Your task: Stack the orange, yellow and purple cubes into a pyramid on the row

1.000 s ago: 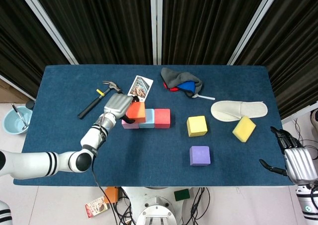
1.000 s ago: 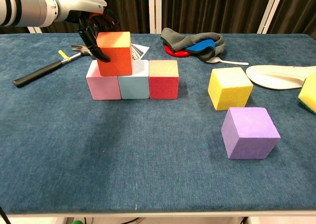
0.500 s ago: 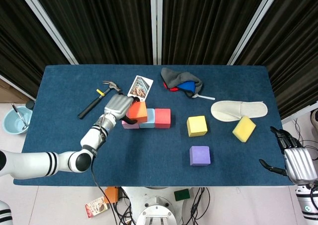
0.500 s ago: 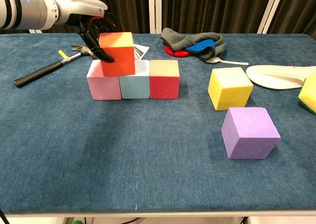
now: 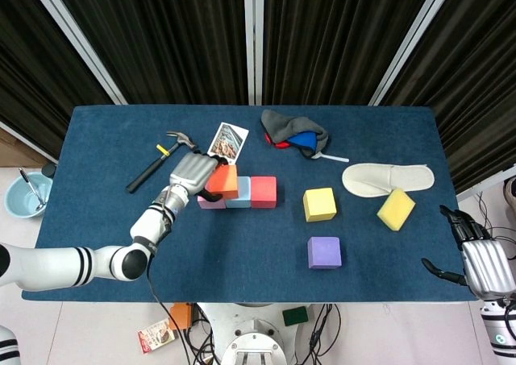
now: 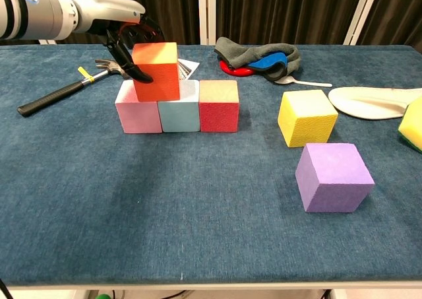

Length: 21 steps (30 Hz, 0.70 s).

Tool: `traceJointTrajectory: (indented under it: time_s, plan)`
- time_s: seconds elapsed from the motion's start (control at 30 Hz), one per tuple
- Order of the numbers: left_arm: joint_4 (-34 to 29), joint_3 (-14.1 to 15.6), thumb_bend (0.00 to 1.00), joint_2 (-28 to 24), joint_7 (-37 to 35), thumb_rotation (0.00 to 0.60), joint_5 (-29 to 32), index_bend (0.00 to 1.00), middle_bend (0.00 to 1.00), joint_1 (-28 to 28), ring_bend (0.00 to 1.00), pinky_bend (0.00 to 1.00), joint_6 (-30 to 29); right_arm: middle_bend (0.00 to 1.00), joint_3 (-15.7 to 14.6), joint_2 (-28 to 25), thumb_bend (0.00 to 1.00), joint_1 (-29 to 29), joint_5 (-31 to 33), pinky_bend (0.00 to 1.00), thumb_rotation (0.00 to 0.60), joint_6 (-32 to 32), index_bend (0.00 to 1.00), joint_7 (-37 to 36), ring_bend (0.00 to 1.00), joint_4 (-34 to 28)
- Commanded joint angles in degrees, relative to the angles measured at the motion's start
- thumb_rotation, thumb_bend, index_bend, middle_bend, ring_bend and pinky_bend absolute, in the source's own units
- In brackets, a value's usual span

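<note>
Dark curtains hang behind a blue cloth-covered table [image 5: 105, 220], and the row of three cubes near its middle serves as the landmark: pink cube [image 6: 136, 115], light blue cube [image 6: 179, 116] and red cube [image 6: 219, 105], touching side by side. From the head view the pink one is mostly hidden under the left hand [image 5: 190, 174] and the orange cube [image 6: 155, 70] it grips. That cube sits over the seam between pink and light blue, slightly tilted; whether it rests fully on them cannot be told. The fingers [image 6: 126, 49] around it are plainly visible in the chest view.

One yellow cube [image 6: 307, 117] stands right of the row, apart from it, and one purple cube [image 6: 333, 177] lies nearer the front edge, beyond the yellow one.

The right hand [image 5: 480, 256] hangs off the table's front right corner, far from the row, fingers spread and empty; it is cut off by the picture's edge.

Behind the row lie one hammer [image 5: 160, 162] and one picture card [image 5: 228, 142], partly covered in the chest view. Further right: a grey and blue cloth bundle [image 5: 295, 133] over something red, a white spoon [image 6: 302, 82], one slipper [image 5: 387, 177] and one yellow sponge [image 5: 396, 209], the last two clipped in the chest view.
</note>
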State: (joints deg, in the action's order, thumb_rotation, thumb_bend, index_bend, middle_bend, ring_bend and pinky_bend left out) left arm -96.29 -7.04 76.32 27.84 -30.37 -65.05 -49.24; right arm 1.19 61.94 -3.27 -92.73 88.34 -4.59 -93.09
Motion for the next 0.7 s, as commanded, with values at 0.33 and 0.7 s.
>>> traceJointTrajectory:
  time_s: [0.33, 0.7]
  plan:
    - [-0.5, -0.2, 0.18, -0.3, -0.6, 0.541, 0.1, 0.29, 0.29, 0.2, 0.29, 0.21, 0.1, 0.15, 0.0, 0.1, 0.18, -0.1, 0.0, 0.27, 0.506, -0.2, 0.08, 0.1, 0.12, 0.0]
    - [-1.3, -0.5, 0.18, -0.6, 0.2, 0.520, 2.0, 0.29, 0.33, -0.3, 0.29, 0.21, -0.7, 0.16, 0.0, 0.1, 0.18, -0.1, 0.2, 0.27, 0.506, -0.4, 0.08, -0.1, 0.12, 0.2]
